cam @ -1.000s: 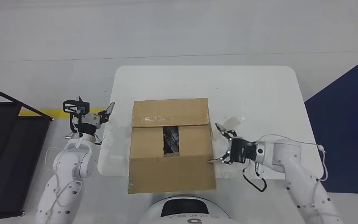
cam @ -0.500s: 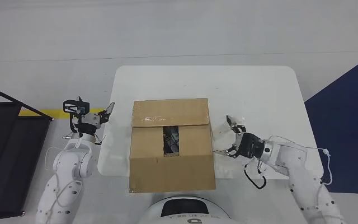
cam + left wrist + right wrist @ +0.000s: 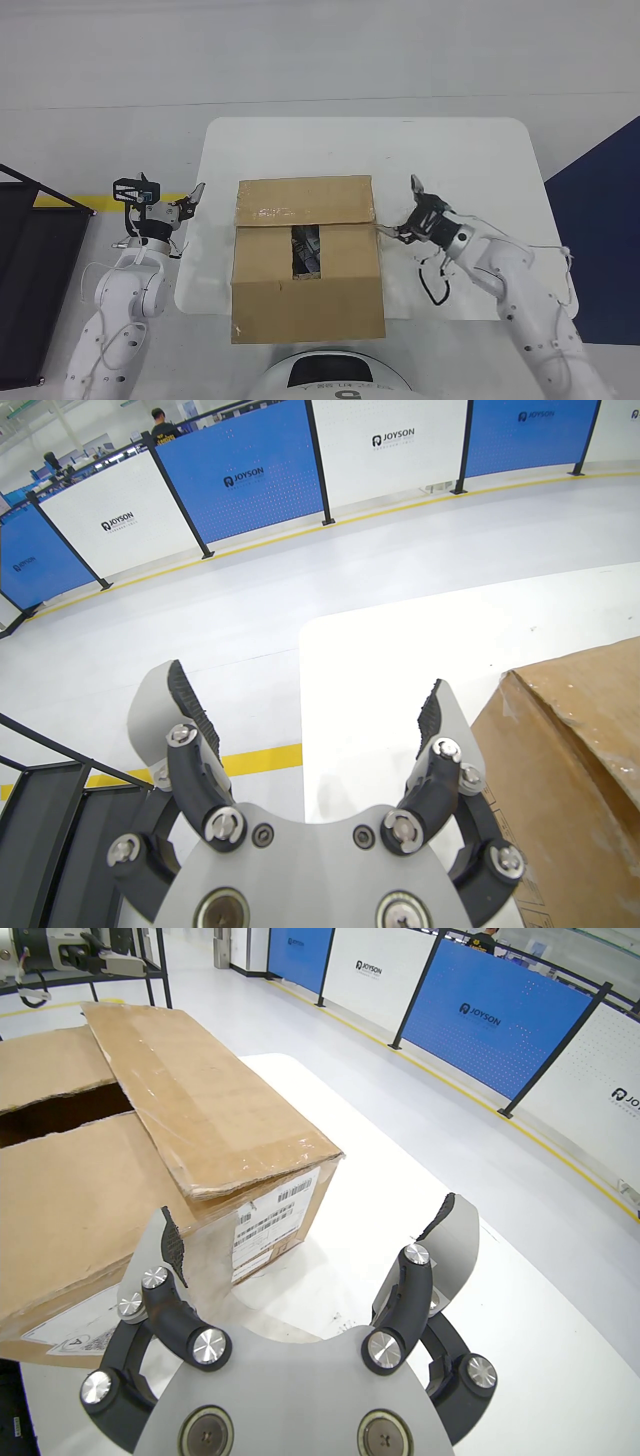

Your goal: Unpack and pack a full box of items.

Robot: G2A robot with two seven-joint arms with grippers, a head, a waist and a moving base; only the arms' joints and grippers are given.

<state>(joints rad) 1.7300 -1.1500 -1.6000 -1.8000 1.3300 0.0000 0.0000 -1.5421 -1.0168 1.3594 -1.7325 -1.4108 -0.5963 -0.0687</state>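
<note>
The cardboard box (image 3: 305,258) sits on the white desk (image 3: 450,160) toward the lower middle of the top view, its near edge close to the desk's front edge. Its top is mostly closed: one flap (image 3: 305,201) lies flat across the far part, and the flaps below it leave a narrow dark gap (image 3: 306,250) in the centre, where some contents show, though too dimly to name. A white shipping label (image 3: 272,1223) is stuck on the box's right side wall. The right gripper (image 3: 400,207) is just beside that wall, right of centre in the frame, jaws spread wide and holding nothing (image 3: 307,1228) — one finger (image 3: 170,1238) seems to be at the cardboard near the far flap's corner, but contact cannot be confirmed. The left gripper (image 3: 190,197) hangs off the desk's left edge, at mid-left of the frame and apart from the box, likewise released and empty (image 3: 305,690). A black rack (image 3: 30,270) stands on the floor at far left, beside a yellow floor line (image 3: 60,200)
</note>
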